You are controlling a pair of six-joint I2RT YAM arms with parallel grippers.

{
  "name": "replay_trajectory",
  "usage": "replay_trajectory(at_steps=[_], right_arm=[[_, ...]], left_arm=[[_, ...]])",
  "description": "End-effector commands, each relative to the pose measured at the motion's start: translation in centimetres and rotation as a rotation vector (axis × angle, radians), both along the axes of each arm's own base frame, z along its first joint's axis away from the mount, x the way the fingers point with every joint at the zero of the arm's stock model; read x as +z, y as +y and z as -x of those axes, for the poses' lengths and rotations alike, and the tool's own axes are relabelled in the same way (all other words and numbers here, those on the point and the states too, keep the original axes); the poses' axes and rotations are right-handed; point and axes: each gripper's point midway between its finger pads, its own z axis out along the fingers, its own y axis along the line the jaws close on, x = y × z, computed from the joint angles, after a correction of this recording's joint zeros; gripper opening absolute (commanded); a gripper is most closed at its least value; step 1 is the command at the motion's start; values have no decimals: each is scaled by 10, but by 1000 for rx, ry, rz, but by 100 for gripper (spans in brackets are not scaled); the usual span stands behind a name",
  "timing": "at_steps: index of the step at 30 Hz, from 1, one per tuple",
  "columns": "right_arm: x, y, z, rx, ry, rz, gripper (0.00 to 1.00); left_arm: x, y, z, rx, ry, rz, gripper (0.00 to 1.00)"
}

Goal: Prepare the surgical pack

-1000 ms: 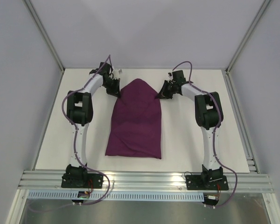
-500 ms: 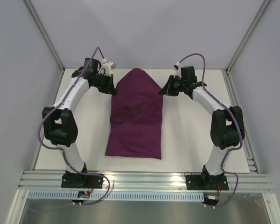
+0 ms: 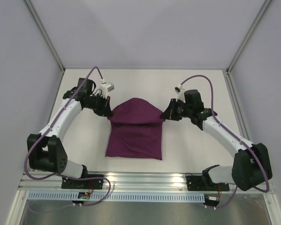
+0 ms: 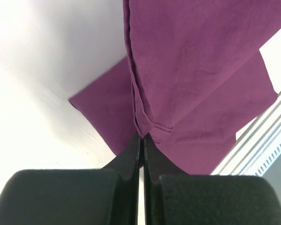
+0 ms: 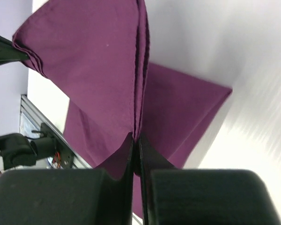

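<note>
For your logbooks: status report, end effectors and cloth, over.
Left end effector, right end effector: shut on purple cloth. Far edge lifted. No obstacle seen.

So the cloth (image 3: 135, 138) sits dead centre of the frame on the table (image 3: 192, 84), with its lower part flat and its upper part doubled over on top. The left gripper (image 3: 107, 114) is right on the fold's upper-left corner and the right gripper (image 3: 163, 115) on the upper-right one, both touching it. The arm bases are at the bottom edge, either side of the cloth.

Lab: aluminium-framed white-walled enclosure (image 3: 44, 35)
</note>
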Motion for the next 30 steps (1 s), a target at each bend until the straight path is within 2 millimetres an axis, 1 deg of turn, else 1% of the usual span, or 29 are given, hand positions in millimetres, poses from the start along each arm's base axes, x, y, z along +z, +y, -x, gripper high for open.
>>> replay_trajectory(at_steps=[1, 2, 3, 4, 5, 6, 7, 8, 9, 10, 11, 12, 13, 14, 15, 16, 17, 18, 19, 20, 21, 23, 24, 25, 26, 27, 28, 29, 30], right_arm=[[-6, -1, 21, -21, -21, -12, 1], [-30, -5, 33, -39, 31, 15, 1], [-38, -5, 38, -42, 41, 17, 0], [-44, -2, 47, -27, 51, 15, 0], [-67, -5, 60, -38, 104, 33, 0], [-72, -3, 62, -39, 104, 30, 1], [-84, -2, 69, -32, 127, 40, 0], [-92, -3, 72, -30, 144, 44, 2], [-100, -4, 76, -25, 161, 53, 5], [-109, -5, 79, -20, 187, 72, 9], [-114, -7, 81, -14, 202, 89, 16], [-113, -9, 83, -3, 216, 108, 35], [-111, -10, 84, 23, 201, 127, 43], [-105, -11, 82, 37, 182, 141, 56], [-95, -13, 80, 47, 173, 165, 61], [-81, -15, 74, 69, 112, 185, 66], [-73, -18, 69, 62, 84, 212, 73], [-66, -20, 69, 69, 77, 233, 75], [-44, -16, 54, 81, 5, 237, 77], [-40, -19, 48, 71, -3, 257, 80], [-30, -15, 39, 75, -30, 257, 81], [-16, 3, 14, 109, -57, 236, 81], [-13, 11, 6, 125, -48, 227, 81], [-33, 21, -1, 156, 25, 235, 81], [-14, 34, -21, 161, -8, 204, 81], [-18, 42, -28, 172, 9, 194, 80], [-39, 51, -37, 183, 66, 196, 80], [-44, 61, -40, 215, 90, 165, 80], [-37, 70, -52, 212, 101, 144, 80]], left_arm=[[-10, 2, 27, -73, -7, 7, 0], [-16, 3, 32, -87, -6, 0, 0], [-21, 4, 38, -99, 0, -3, 0], [-31, 6, 49, -111, 22, -7, 0], [-37, 8, 53, -133, 16, -18, 0], [-44, 9, 58, -141, 28, -25, 0], [-56, 12, 66, -148, 52, -41, 0], [-63, 14, 68, -153, 62, -53, 0], [-70, 16, 71, -164, 65, -66, 0], [-80, 19, 73, -168, 79, -83, 0], [-84, 20, 73, -172, 84, -91, 0], [-89, 22, 73, -179, 86, -100, 0], [-94, 23, 72, -182, 95, -112, 0], [-95, 24, 71, -186, 95, -115, 0], [-96, 24, 71, -199, 92, -116, 0], [-96, 23, 71, -206, 92, -112, 0], [-97, 22, 71, -212, 88, -109, 0], [-97, 22, 70, -213, 85, -107, 0], [-98, 23, 71, -219, 84, -111, 0], [-98, 23, 70, -223, 80, -112, 0], [-98, 23, 71, -226, 80, -111, 0], [-100, 24, 70, -222, 77, -121, 0], [-100, 25, 69, -222, 76, -124, 0], [-100, 24, 70, -222, 79, -121, 0], [-99, 24, 69, -221, 78, -119, 0], [-98, 23, 69, -222, 77, -116, 0], [-98, 22, 69, -220, 78, -109, 0], [-98, 22, 70, -220, 81, -109, 0], [-97, 22, 68, -219, 78, -108, 0]])
